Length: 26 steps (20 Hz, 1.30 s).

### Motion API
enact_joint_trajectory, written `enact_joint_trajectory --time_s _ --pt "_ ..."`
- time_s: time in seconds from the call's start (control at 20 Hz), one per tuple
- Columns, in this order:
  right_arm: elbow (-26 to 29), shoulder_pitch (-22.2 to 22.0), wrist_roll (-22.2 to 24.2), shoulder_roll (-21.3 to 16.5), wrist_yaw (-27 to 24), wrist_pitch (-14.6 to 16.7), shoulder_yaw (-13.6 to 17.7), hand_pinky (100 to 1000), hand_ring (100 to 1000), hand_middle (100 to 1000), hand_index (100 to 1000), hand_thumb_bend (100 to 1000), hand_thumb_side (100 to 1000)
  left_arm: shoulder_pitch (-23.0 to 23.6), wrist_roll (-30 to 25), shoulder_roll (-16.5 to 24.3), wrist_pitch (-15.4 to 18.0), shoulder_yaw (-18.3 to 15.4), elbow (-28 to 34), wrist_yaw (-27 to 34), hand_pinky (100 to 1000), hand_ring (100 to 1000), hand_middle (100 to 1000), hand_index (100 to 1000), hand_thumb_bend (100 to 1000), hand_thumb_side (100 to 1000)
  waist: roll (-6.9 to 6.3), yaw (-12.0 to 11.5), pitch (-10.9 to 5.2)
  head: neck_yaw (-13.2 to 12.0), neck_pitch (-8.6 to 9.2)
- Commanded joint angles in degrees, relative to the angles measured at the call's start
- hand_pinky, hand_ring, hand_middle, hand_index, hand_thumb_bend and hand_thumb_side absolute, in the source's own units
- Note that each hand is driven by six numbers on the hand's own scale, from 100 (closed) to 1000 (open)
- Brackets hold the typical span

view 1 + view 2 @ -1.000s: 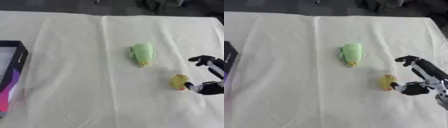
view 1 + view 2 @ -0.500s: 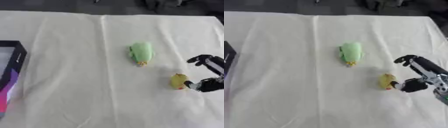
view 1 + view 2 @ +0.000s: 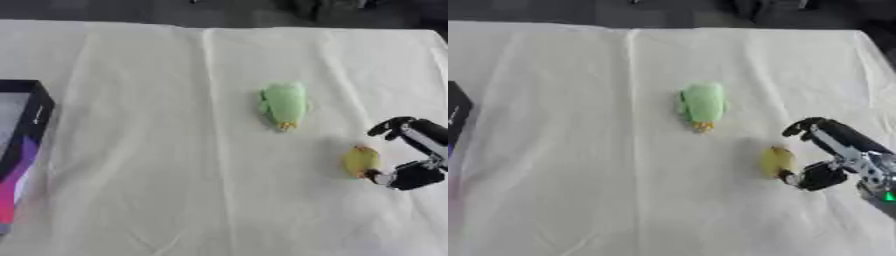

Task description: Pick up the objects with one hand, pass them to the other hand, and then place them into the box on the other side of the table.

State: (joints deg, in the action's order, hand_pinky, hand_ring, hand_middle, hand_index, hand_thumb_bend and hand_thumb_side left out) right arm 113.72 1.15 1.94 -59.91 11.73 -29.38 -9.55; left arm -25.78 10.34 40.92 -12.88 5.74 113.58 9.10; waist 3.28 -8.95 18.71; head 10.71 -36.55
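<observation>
A small yellow object [image 3: 776, 161] lies on the white tablecloth at the right. My right hand [image 3: 833, 155] hangs just to its right, open, its fingers arched above the object and its thumb low beside it, with nothing held. A pale green object with a small yellow tip [image 3: 284, 104] lies near the middle of the table. The box [image 3: 19, 145], black-rimmed with a purple and pink side, stands at the left edge. My left hand shows in neither view.
The white cloth [image 3: 157, 165] covers the whole table, with creases running toward the far edge. Dark shapes show beyond the far edge [image 3: 324, 7].
My right hand has edged a little closer to the yellow object, its fingers still apart. The two objects lie where they were.
</observation>
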Motion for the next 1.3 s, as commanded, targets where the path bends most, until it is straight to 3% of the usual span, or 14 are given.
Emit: enact_joint_trajectory --time_s 0.05,0.5,0.9,1.3 --pt "0.87 0.79 -0.02 -1.32 1.17 -1.6 -0.05 905 818 795 790 388 100 -0.88 -0.26 1.45 0.12 -0.22 1.01 -0.13 914 894 741 828 629 568 -0.24 -0.14 -0.75 0.23 0.71" --pt "0.87 1.67 0.47 -0.71 2.26 -4.68 -1.92 902 810 777 771 318 100 -1.04 -0.37 1.18 0.26 -0.12 1.01 -0.24 913 891 731 822 622 570 -0.29 -0.64 -0.39 0.29 0.78" --pt "0.87 1.98 1.39 -0.39 1.56 -5.28 -3.2 876 739 681 674 110 100 -1.02 -0.38 1.02 0.31 -0.08 1.01 -0.35 911 886 715 813 618 569 -0.33 -0.8 -0.34 0.19 0.55" --pt "0.87 2.63 1.75 0.09 0.44 -1.75 -2.83 852 668 568 554 100 100 -0.93 -0.34 1.2 0.45 -0.16 1.01 -0.43 903 878 715 805 614 567 -0.48 -0.73 -0.47 -0.05 0.49"
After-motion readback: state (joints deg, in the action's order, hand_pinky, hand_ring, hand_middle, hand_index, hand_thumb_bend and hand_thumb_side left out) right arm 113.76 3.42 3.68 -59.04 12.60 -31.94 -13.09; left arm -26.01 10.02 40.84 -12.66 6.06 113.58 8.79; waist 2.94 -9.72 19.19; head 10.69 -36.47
